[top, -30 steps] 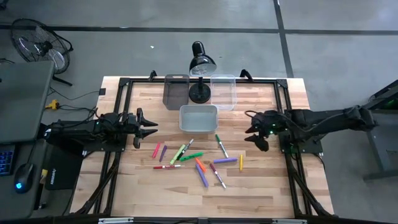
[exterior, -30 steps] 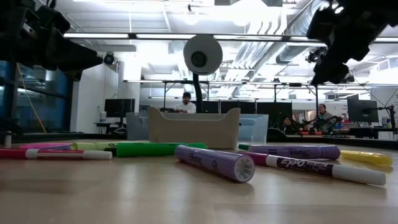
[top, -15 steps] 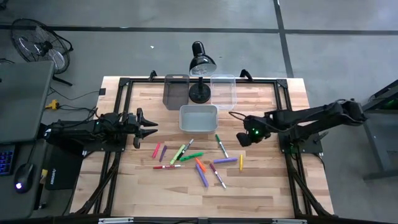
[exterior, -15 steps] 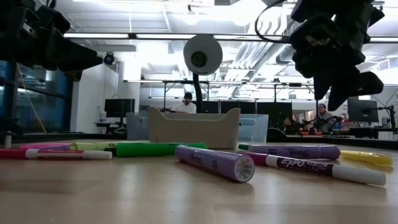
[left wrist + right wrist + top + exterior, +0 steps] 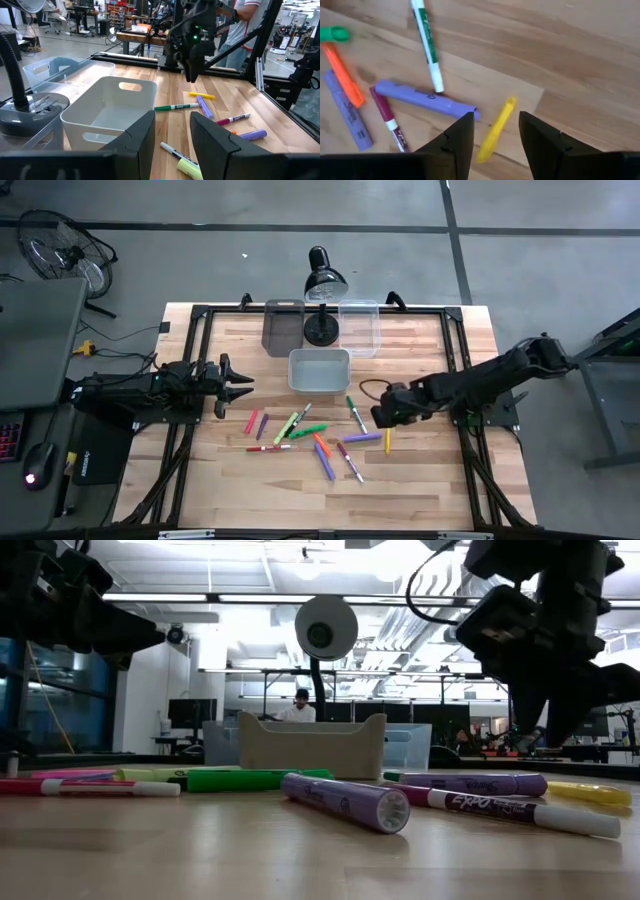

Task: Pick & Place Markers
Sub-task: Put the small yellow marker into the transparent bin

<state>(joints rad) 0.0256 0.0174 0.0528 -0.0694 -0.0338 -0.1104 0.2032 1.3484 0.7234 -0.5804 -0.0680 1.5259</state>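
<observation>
Beyond my wooden table (image 5: 420, 480) lies an open office where a person (image 5: 300, 706) sits at monitors. A lamp (image 5: 322, 330) and clear bins (image 5: 360, 330) stand at the far edge. The markers (image 5: 320, 438) lie scattered mid-table. My right gripper (image 5: 383, 412) hangs fingers apart above the yellow marker (image 5: 495, 131); my left gripper (image 5: 240, 385) waits open at the table's left.

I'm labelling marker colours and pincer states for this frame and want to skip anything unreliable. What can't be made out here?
- High view: whether the right pincer is open; too small, seen from above. Its wrist view shows the fingers apart over the yellow marker.
- Low view: the markers overlap end-on, so no count; the bin hides those behind.
- Right wrist view: the green marker is cut off by the edge.
- Left pincer: idle, open.
</observation>
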